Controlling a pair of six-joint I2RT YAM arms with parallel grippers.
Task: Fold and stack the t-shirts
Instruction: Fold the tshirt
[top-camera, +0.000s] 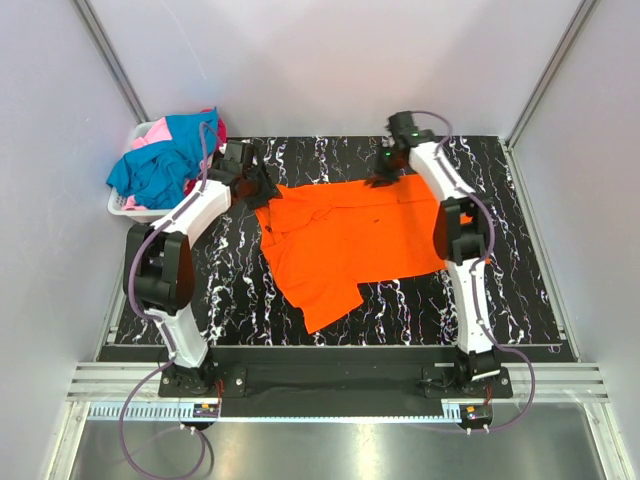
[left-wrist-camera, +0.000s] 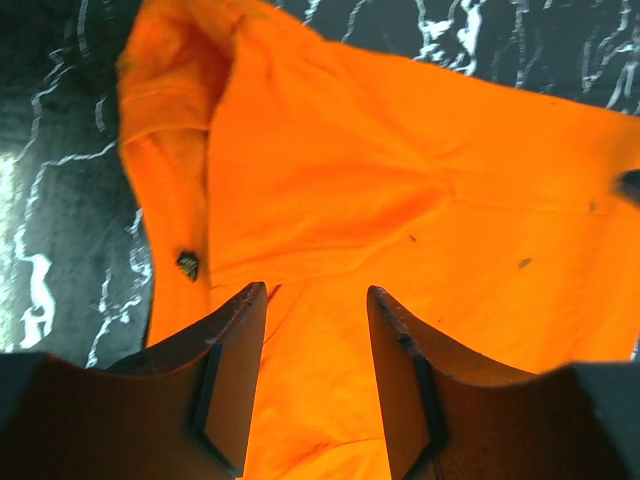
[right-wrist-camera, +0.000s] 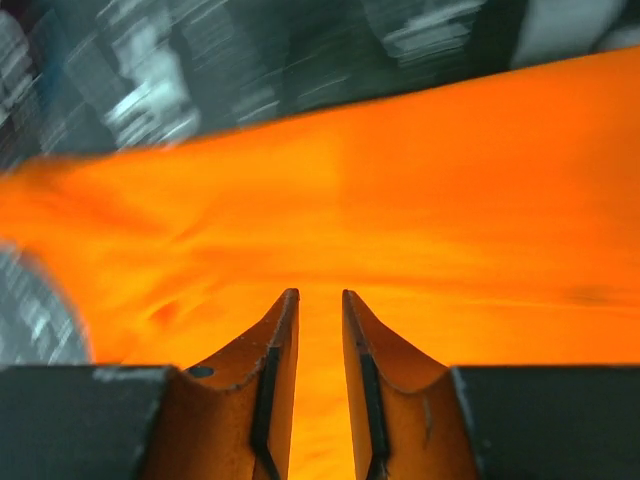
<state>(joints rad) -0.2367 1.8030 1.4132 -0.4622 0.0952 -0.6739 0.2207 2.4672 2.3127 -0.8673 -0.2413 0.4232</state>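
Spread across the middle of the black desk with white marble veining: vivid orange short-sleeved cloth t-shirt, mostly flat, lightly wrinkled, one lobe reaching toward the near edge; far-left corner doubled over on itself, as seen from the left wrist; small dark mark on that folded border.

Left pincer just above the far-left corner of the orange shirt; jaws clearly parted in the wrist view, about halfway apart, orange cloth lying below the gap, nothing gripped between the fingers.

Right pincer at the far edge of the shirt, toward its right end; wrist picture blurred; jaws parted only narrowly, orange cloth filling the view beyond the slit; no cloth seen pinched, though hard to be sure through the blur.

Right arm's elbow hanging over the right edge of the shirt.

At the far-left corner of the desk: white slatted plastic basket, heaped; teal-blue cloth shirt on top and spilling over the rim; pink cloth shirt at the far side; red cloth shirt peeping out at the right; left pincer just to the right of this heap, apart from it.
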